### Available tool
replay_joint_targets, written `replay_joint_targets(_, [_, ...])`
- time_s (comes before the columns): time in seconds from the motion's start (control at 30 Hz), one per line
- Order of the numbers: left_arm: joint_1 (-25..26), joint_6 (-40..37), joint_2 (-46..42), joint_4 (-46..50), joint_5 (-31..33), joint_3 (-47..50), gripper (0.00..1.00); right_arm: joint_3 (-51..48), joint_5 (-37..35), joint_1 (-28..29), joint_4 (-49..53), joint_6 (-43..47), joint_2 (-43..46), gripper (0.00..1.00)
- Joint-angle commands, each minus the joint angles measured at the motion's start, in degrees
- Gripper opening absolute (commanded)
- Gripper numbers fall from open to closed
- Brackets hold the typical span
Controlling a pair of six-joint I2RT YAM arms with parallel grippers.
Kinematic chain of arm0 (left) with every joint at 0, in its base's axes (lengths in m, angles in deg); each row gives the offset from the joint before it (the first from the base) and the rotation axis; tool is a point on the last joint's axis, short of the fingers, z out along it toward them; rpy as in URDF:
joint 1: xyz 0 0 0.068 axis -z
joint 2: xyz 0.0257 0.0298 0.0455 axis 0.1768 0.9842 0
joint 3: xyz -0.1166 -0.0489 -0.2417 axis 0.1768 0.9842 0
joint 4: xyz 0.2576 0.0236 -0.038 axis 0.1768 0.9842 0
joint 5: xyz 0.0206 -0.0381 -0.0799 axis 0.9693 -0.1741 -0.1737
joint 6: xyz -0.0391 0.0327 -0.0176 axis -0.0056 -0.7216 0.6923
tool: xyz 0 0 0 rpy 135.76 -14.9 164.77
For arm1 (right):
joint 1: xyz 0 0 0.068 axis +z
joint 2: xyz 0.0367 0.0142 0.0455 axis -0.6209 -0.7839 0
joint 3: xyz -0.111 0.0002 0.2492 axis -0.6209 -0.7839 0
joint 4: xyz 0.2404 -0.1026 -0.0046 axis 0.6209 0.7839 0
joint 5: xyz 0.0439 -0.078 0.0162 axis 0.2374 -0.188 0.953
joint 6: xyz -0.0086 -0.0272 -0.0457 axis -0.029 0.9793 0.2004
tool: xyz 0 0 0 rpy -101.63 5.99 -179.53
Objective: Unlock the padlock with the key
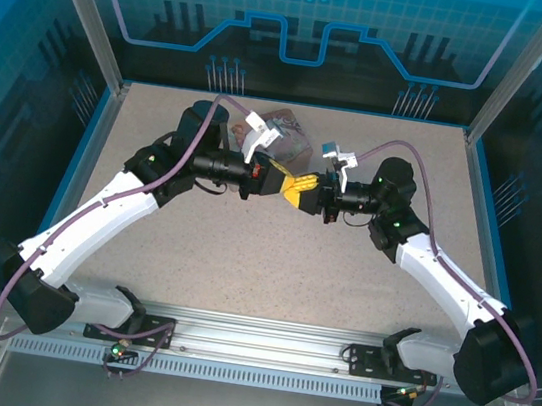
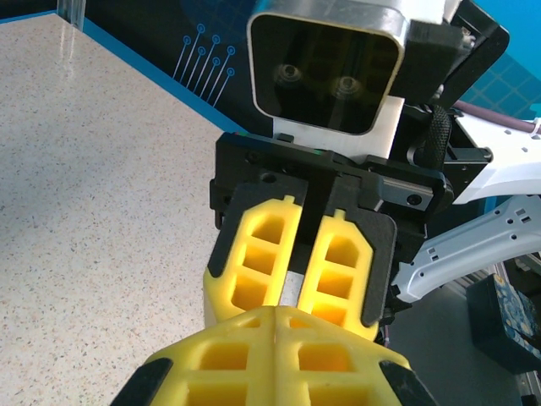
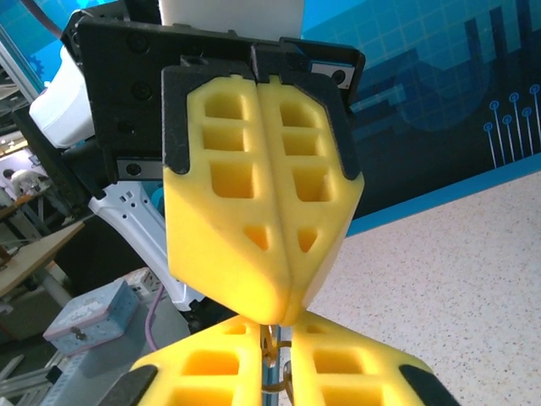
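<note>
Right claw (image 3: 276, 336) pinches a thin metal sliver (image 3: 270, 359), mostly hidden; left claw (image 3: 283, 310) is pressed together.

The left gripper (image 3: 272, 313) is seen clamped shut, tip right against the right gripper (image 3: 275, 337), whose fingers (image 3: 355, 364) are pinched on a thin metal bit (image 3: 271, 372). A tin box (image 3: 84, 317) is parked lower left.

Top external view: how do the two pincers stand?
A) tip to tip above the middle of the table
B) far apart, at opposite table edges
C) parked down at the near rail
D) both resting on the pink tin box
A: the left pincer and the right pincer meet tip to tip above the middle of the speckled table.
</note>
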Motion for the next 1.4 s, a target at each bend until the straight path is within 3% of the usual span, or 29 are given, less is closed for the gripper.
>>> replay_joint_targets(0.0, [-0.29, -1.33, -0.29, 0.74, -0.27, -1.28, 0.00, 0.24, 0.01, -0.21, -0.04, 0.27, 0.51, 0.07])
replay_joint_targets(0.13, [-0.37, -1.66, -0.38, 1.21, -0.47, -1.52, 0.00, 0.13, -0.04, -0.82, 0.31, 0.33, 1.26, 0.00])
replay_joint_targets(0.77, [-1.09, 0.20, 0.76, -0.09, -0.25, -3.24, 0.01, 0.13, -0.34, -0.91, 8.56, 5.58, 1.52, 0.00])
replay_joint_targets(0.87, [-1.76, 2.02, 0.42, -2.13, -0.21, -2.97, 0.31, 0.13, -0.59, -1.77, 9.16, 5.69, 1.81, 0.00])
replay_joint_targets(0.97, [-2.64, 3.24, -0.33, -3.38, 0.04, -2.84, 0.46, 0.13, -0.37, -2.64, 10.09, 6.02, 1.98, 0.00])
replay_joint_targets(1.2, [-6.26, 7.22, -3.67, -6.45, 4.38, 2.25, 0.59, 0.13, -2.28, -4.98, 17.51, 9.66, 2.35, 0.00])
replay_joint_targets(1.37, [-11.95, 9.87, -1.63, -5.17, 12.12, 8.21, 0.68, 0.13, -11.77, -9.54, 26.48, 10.02, 1.21, 0.00])
